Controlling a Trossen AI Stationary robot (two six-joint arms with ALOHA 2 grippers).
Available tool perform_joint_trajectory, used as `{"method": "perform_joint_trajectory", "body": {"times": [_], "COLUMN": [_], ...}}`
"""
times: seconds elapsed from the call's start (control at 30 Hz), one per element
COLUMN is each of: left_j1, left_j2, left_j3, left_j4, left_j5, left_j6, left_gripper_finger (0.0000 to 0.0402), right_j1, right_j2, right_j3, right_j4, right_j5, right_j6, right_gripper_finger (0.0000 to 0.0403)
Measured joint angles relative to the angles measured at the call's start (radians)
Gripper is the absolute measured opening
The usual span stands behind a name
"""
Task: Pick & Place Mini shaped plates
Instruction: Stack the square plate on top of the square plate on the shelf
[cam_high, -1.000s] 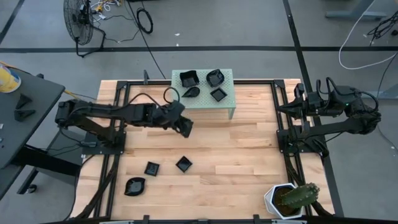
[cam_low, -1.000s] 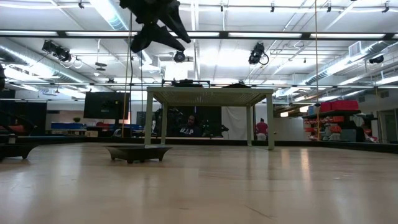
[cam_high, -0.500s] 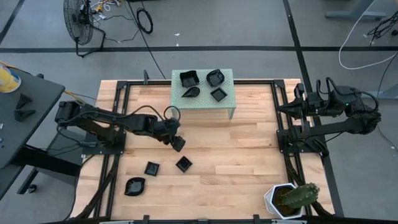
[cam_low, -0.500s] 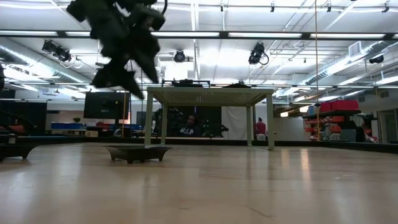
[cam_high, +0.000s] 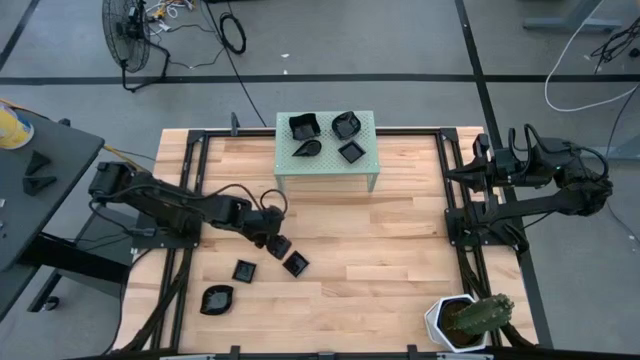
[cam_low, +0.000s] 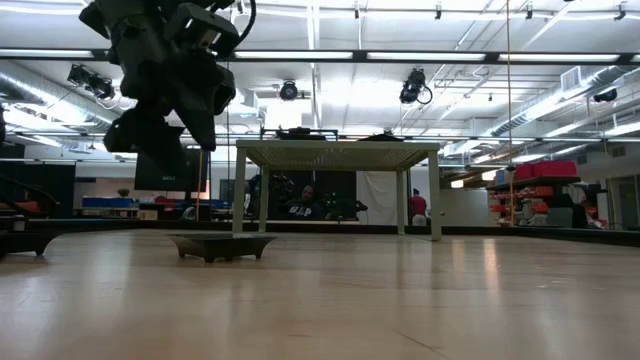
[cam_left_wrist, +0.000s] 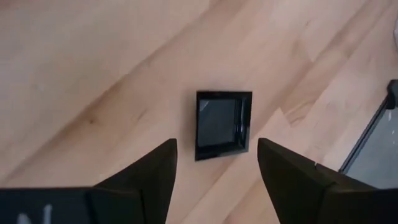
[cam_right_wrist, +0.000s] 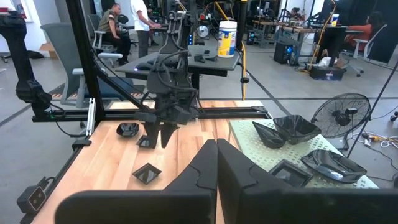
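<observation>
Three glossy black mini plates lie flat on the wooden table: a square one (cam_high: 295, 263), another square one (cam_high: 244, 270) and a leaf-shaped one (cam_high: 216, 298). Several more sit on top of the pale green stand (cam_high: 325, 168), among them a square (cam_high: 350, 152) and a teardrop (cam_high: 308, 148). My left gripper (cam_high: 278, 243) hovers open above the table. In its wrist view the square plate (cam_left_wrist: 222, 124) lies just beyond and between the fingertips (cam_left_wrist: 217, 162), untouched. My right gripper (cam_right_wrist: 216, 168) is shut and parked at the table's right edge (cam_high: 530, 170).
A white hexagonal pot with a cactus (cam_high: 465, 320) stands at the near right corner. The stand (cam_low: 335, 150) rises on thin legs at the far middle of the table. Black frame rails (cam_high: 185, 200) run along both sides. Bare wood (cam_high: 390, 250) stretches between the plates and the right arm.
My left gripper has swung from beside the stand's near left corner toward the table's near edge and come lower, ending over the square plate on the table. The plates have stayed where they were.
</observation>
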Motion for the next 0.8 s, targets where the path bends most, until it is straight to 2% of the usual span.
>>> {"method": "perform_joint_trajectory", "body": {"times": [0.17,0.5,0.8], "left_j1": [-0.028,-0.032,-0.033], "left_j2": [0.054,0.199,0.294], "left_j3": [0.023,0.166,0.171], "left_j4": [-0.012,-0.069,-0.08], "left_j5": [0.0,0.002,0.001], "left_j6": [-0.047,0.033,0.017], "left_gripper_finger": [0.0216,0.0208,0.0208], "right_j1": [0.0,0.0,0.0], "right_j2": [0.0,0.0,0.0], "right_j3": [0.0,0.0,0.0], "right_j4": [0.0,0.0,0.0], "right_j5": [0.0,0.0,0.0], "right_j6": [0.0,0.0,0.0], "right_gripper_finger": [0.0004,0.0004,0.0004]}}
